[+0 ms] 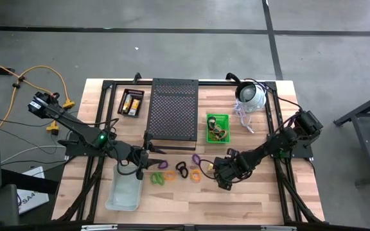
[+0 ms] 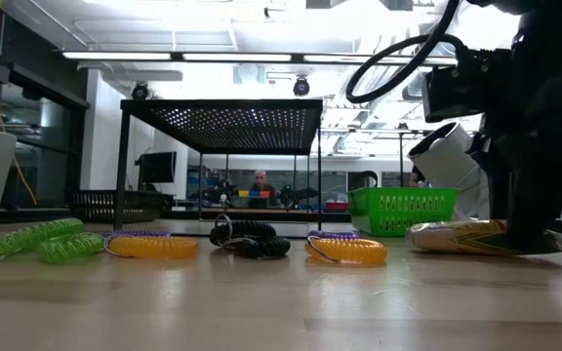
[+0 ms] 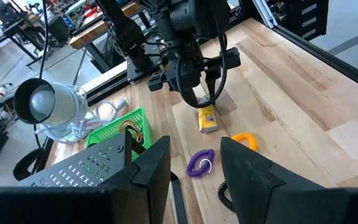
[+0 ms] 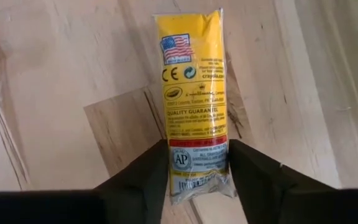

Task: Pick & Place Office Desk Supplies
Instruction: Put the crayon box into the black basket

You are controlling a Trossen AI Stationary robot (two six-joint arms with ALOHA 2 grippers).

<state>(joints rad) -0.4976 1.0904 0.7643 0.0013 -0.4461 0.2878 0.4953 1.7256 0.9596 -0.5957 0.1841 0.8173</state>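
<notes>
A yellow-and-white packet [image 4: 194,93] lies flat on the wooden table, with my right gripper [image 4: 197,160] closing on one end of it. It also shows in the low view as the packet [image 2: 461,236]. To its left lie coiled loops: purple [image 1: 196,158], orange [image 1: 195,178], black [image 1: 181,171], another orange [image 1: 170,174] and green [image 1: 157,178]. My left gripper [image 3: 194,171] is open and holds nothing. It hangs above the table near the far end of a clear bin [image 1: 124,192]. My right gripper is closing on the packet's end with the white label [image 4: 197,177] between its two fingers, one on each long edge. The fingers come steeply from above and lie across the packet's width. The packet rests flat on the table.
A black mesh stand [image 1: 172,109] stands at the far middle. A green basket [image 1: 218,128] is to its right and a black tray [image 1: 132,102] with packets to its left. A white dome device [image 1: 251,95] with a cable sits at the far right. Bare wood lies along the near edge.
</notes>
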